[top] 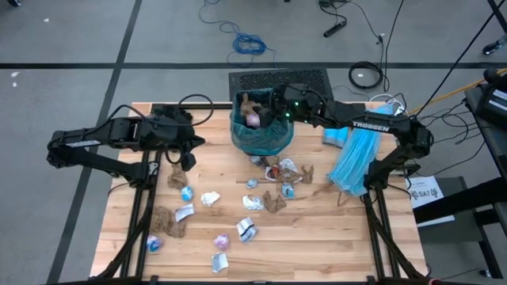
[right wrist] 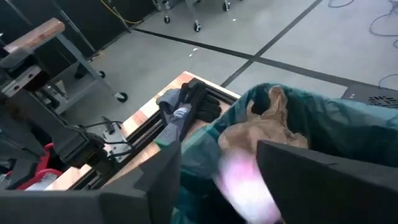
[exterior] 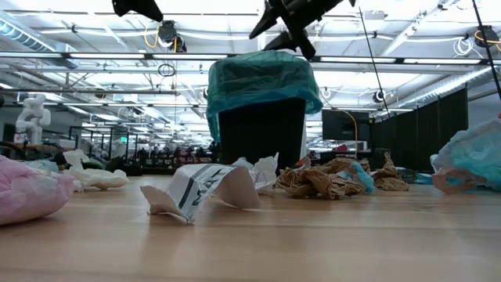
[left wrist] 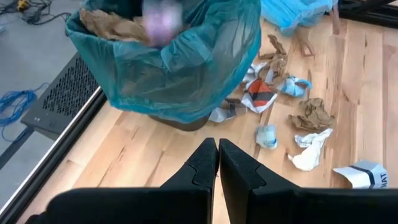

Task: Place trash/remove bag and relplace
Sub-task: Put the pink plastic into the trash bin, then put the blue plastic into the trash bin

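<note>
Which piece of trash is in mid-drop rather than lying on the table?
The pink-purple wad, blurred between the open right tool's fingers above the bag; every other loose scrap lies on the table or in the bag.

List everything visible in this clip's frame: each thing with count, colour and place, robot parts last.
bag: one, dark teal, lining the bin at the table's far middle.
bin: one, black, under the bag.
trash in the bag: brown paper wads; a blurred pink piece below the right gripper.
trash on the table: many scraps, brown, white, blue, purple, scattered in front of the bin.
pale blue plastic bag: one, at the table's right edge.
table: one, light wood.
left gripper: shut, empty, left of the bin.
right gripper: open, over the bag's mouth.
</note>
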